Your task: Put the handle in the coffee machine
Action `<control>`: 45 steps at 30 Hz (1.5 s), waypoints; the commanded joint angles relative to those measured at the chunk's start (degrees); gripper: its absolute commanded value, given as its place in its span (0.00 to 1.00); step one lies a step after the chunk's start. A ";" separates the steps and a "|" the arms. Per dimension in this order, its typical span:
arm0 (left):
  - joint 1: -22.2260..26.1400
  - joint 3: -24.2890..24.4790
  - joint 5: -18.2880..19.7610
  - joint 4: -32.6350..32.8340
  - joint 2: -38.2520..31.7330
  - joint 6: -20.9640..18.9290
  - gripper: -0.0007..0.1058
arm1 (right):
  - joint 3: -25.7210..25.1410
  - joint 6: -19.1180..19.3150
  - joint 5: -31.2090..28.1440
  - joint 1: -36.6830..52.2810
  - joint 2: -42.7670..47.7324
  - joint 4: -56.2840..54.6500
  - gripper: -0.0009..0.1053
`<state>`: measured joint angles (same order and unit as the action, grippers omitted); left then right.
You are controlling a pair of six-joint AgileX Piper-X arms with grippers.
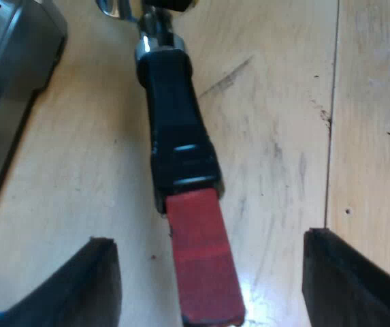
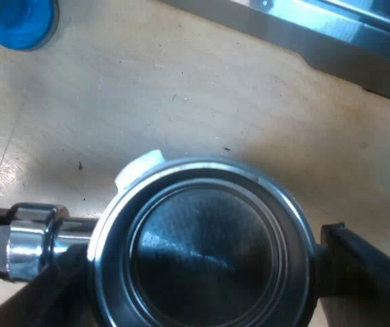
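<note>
The metal holder (image 2: 201,245) is clasped basket-up in the right gripper (image 2: 201,286), its red-ended handle (image 1: 181,170) centred within the spread left gripper (image 1: 208,272).

My left gripper (image 1: 208,238) is spread wide, its black fingers (image 1: 89,286) either side of the holder (image 1: 181,136) near its red end, touching nothing. My right gripper (image 2: 201,262) points downward, fingers apparently pressed against the holder's metal basket.
</note>
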<state>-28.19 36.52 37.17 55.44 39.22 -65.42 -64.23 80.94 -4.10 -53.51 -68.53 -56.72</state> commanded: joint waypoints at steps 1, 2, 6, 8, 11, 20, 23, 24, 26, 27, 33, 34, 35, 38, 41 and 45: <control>-0.28 -0.03 -0.15 -1.45 -0.15 0.36 0.56 | -0.27 -0.21 0.51 0.03 0.92 0.30 0.01; -0.28 -0.03 -0.15 -1.70 -0.15 0.36 0.56 | -0.27 -0.21 0.51 0.03 0.92 0.30 0.01; -0.28 -1.42 -0.15 -5.41 -0.15 0.36 0.56 | -0.27 -0.21 0.51 0.03 0.92 0.30 0.01; -0.28 -1.90 -0.15 -5.61 -0.15 0.36 0.56 | -0.27 -0.21 0.51 0.03 0.92 0.30 0.01; -0.28 -2.48 -0.04 -5.60 -0.15 0.36 0.56 | -0.27 -0.21 0.51 0.03 0.92 0.30 0.01; -0.28 -4.24 0.00 -5.60 -0.15 0.36 0.56 | -0.27 -0.21 0.51 0.03 0.92 0.30 0.01; -0.28 -4.79 0.52 -5.76 -0.15 0.36 0.56 | -0.27 -0.33 0.51 0.03 0.92 0.30 0.01; -0.28 -5.18 0.85 -6.05 -0.15 0.36 0.56 | -0.27 -0.57 0.51 0.03 0.92 0.30 0.01; -0.28 -5.75 0.84 -6.78 -0.15 -0.05 0.56 | -0.27 -0.83 0.51 0.03 0.92 0.30 0.01; -0.28 -6.05 0.84 -7.25 -0.15 -0.10 0.56 | -0.27 -0.83 0.51 0.03 0.92 0.30 0.01; -0.28 -6.26 1.27 -8.24 1.10 -0.07 0.56 | -0.27 -1.32 0.51 0.03 0.92 0.30 0.01; -0.28 -6.26 1.25 -8.24 1.78 -0.07 0.56 | -0.27 -1.40 0.51 0.03 0.92 0.30 0.01; -0.28 -6.26 1.25 -8.44 2.14 -0.07 0.56 | -0.27 -1.47 0.51 0.03 0.92 0.30 0.01; -0.28 -6.26 1.25 -9.69 3.56 -0.07 0.56 | -0.27 -1.44 0.51 0.03 0.92 0.41 0.01; -0.28 -6.26 1.25 -10.71 4.23 -0.07 0.56 | -0.27 -1.44 0.51 0.03 0.92 0.41 0.01; -1.76 -6.26 1.25 -10.79 4.34 -0.07 0.56 | -0.27 -1.44 0.51 0.03 0.92 0.74 0.01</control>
<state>-29.24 30.10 37.97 45.69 43.42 -65.35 -64.23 79.73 -4.10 -53.51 -68.53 -56.72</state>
